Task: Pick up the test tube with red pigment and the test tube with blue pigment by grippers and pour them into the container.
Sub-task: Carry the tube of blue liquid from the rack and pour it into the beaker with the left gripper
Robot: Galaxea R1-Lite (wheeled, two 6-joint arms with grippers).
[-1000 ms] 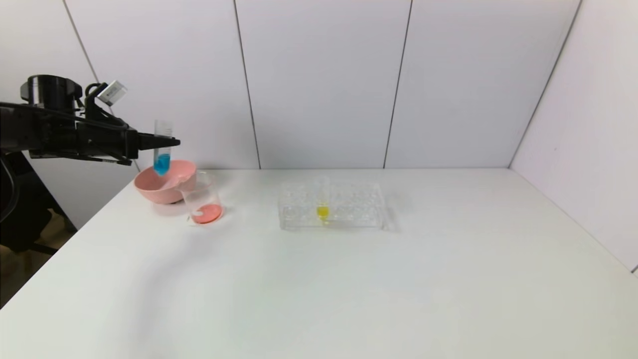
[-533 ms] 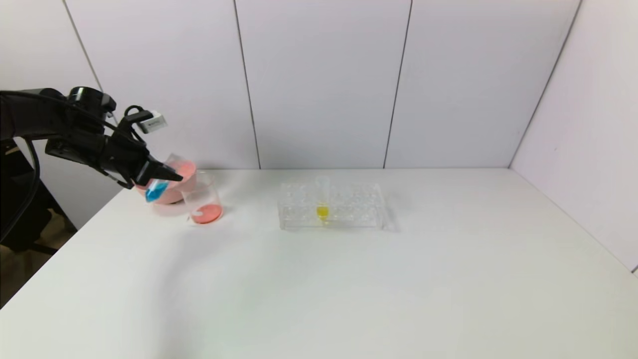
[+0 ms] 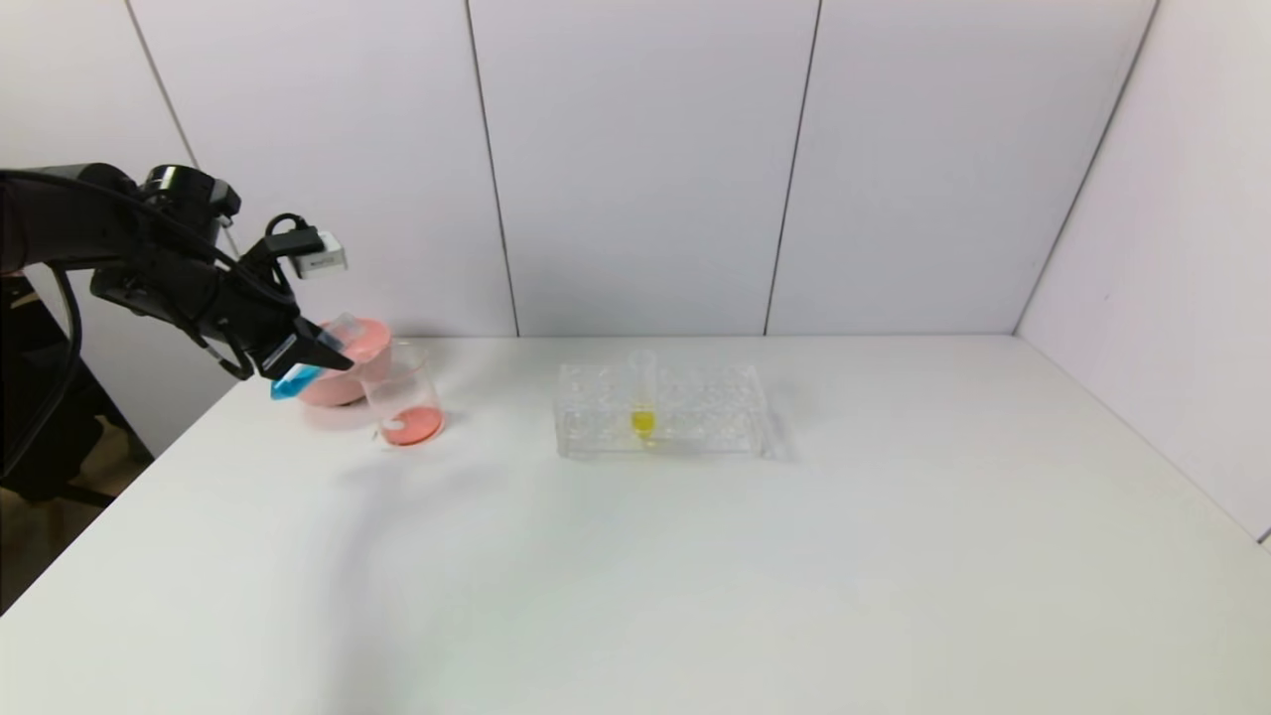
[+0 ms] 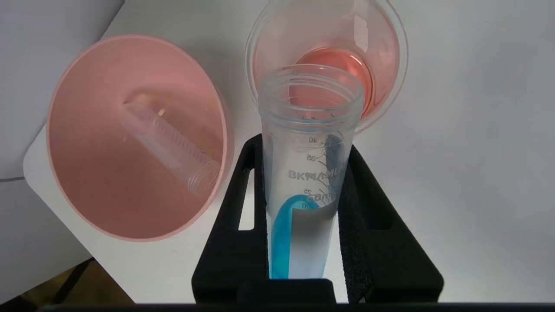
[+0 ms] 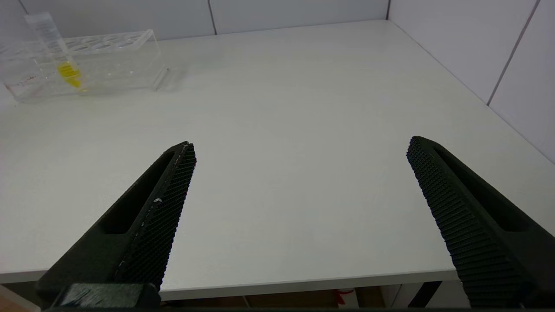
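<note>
My left gripper (image 3: 323, 357) is shut on the test tube with blue pigment (image 3: 298, 377), held tilted with its open mouth toward the container (image 3: 402, 397). In the left wrist view the blue tube (image 4: 305, 173) sits between the black fingers (image 4: 234, 208), its mouth just over the rim of the container (image 4: 390, 65), which holds orange-red liquid. The blue liquid lies along the tube's lower side. An empty clear tube (image 4: 169, 143) lies in the pink bowl (image 4: 95, 182). No tube with red liquid shows. My right gripper (image 5: 299, 151) is open and empty by the table's near edge.
A clear tube rack (image 3: 660, 409) with a yellow-liquid tube (image 3: 642, 402) stands mid-table; it also shows in the right wrist view (image 5: 86, 65). The pink bowl (image 3: 338, 382) sits behind the container at the table's far left corner. Walls close the back and right.
My left gripper came down from above the bowl and tipped the blue tube from upright to steeply slanted, mouth toward the container. The right arm has not moved.
</note>
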